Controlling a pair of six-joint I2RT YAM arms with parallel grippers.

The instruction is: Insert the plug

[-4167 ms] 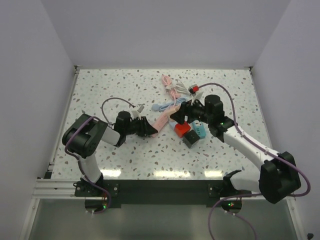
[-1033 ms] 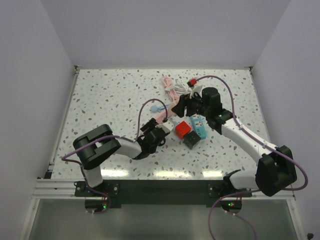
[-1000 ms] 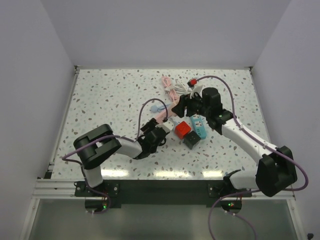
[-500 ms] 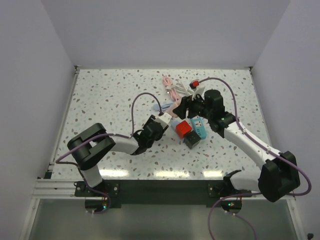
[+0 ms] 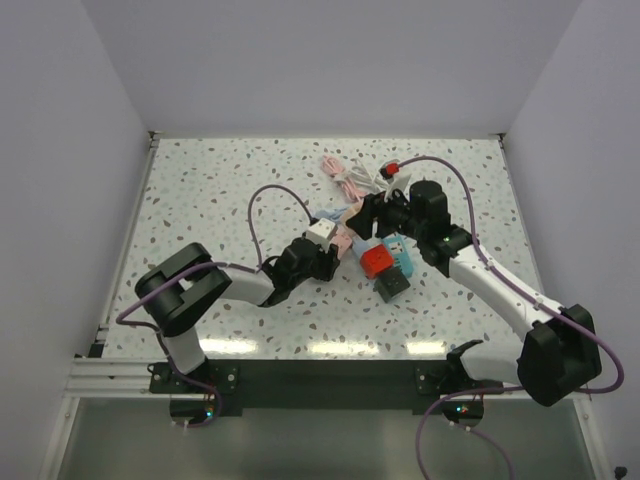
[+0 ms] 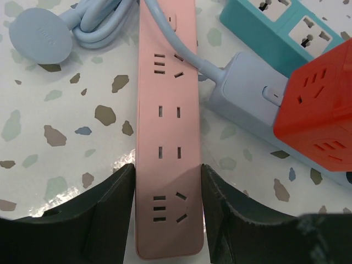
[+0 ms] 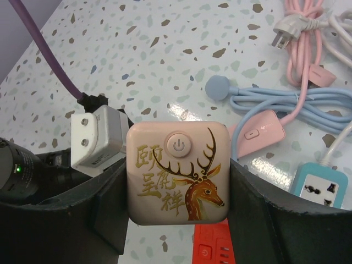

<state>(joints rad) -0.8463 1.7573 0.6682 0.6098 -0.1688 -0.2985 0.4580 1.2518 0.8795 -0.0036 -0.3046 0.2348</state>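
Note:
My right gripper point(image 7: 177, 175) is shut on a pale pink plug cube point(image 7: 176, 187) with a gold deer picture and a power button, held above the table; in the top view it point(image 5: 372, 215) hangs over the heap of strips. A pink power strip point(image 6: 168, 110) lies flat. My left gripper point(image 6: 168, 175) has a finger pressed on each long side of the strip's near end. The strip's switch end shows in the right wrist view point(image 7: 258, 127). My left gripper point(image 5: 333, 247) is just left of the red cube socket point(image 5: 377, 262).
A teal strip point(image 5: 400, 258), a dark cube point(image 5: 392, 285), a grey-blue strip point(image 6: 247, 104) and the red cube point(image 6: 319, 115) crowd the pink strip's right side. A blue cable with a round plug point(image 6: 41, 36) and a pink cable bundle point(image 5: 345, 180) lie behind.
My left arm has swung right onto the pink strip's end. The red and dark cubes have shifted slightly right. My right gripper has kept the deer cube nearly in place.

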